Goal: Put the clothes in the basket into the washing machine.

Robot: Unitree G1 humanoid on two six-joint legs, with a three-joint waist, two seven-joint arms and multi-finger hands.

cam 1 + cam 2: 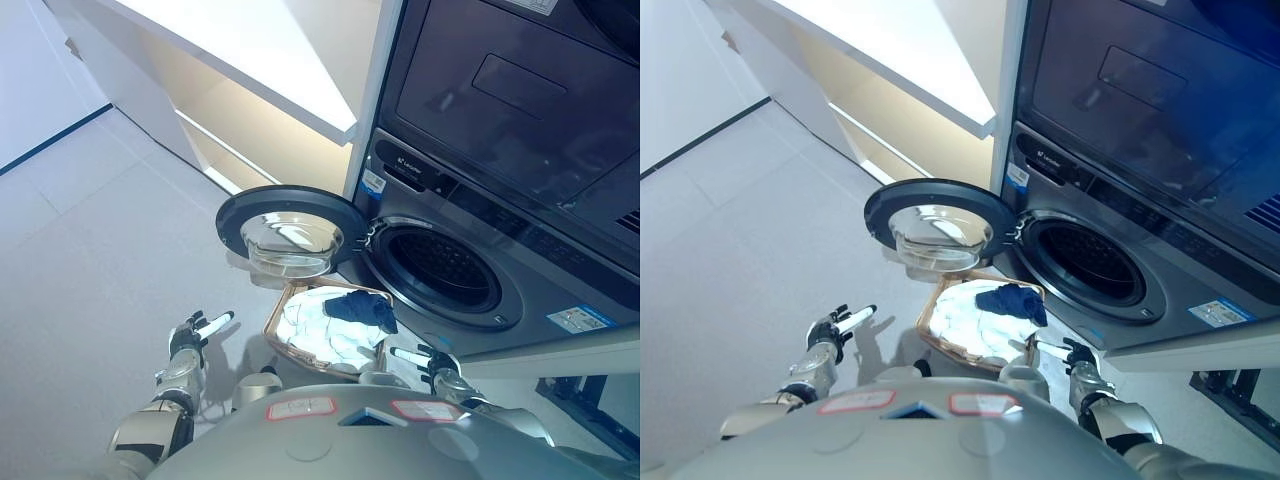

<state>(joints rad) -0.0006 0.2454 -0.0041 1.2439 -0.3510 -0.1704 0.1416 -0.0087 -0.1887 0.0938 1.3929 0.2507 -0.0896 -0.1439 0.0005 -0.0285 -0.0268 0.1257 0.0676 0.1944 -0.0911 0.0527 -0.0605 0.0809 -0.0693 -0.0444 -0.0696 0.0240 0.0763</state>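
Flanking basket (930, 322) below open door (940, 215) — both hands' fingers (215, 322) straight, holding nothing.

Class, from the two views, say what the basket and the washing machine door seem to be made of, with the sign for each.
Basket: probably metal wire; its rim is copper-coloured and looks smooth and shiny, though too small to be sure. Washing machine door: a dark ring, likely plastic, round a clear bowl that looks like glass, since the floor shows through and it glints.

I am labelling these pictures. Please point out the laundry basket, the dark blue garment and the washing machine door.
laundry basket (927, 322): right eye view, its left rim.
dark blue garment (1012, 300): right eye view, middle of the cloth.
washing machine door (285, 240): left eye view, its glass bowl.
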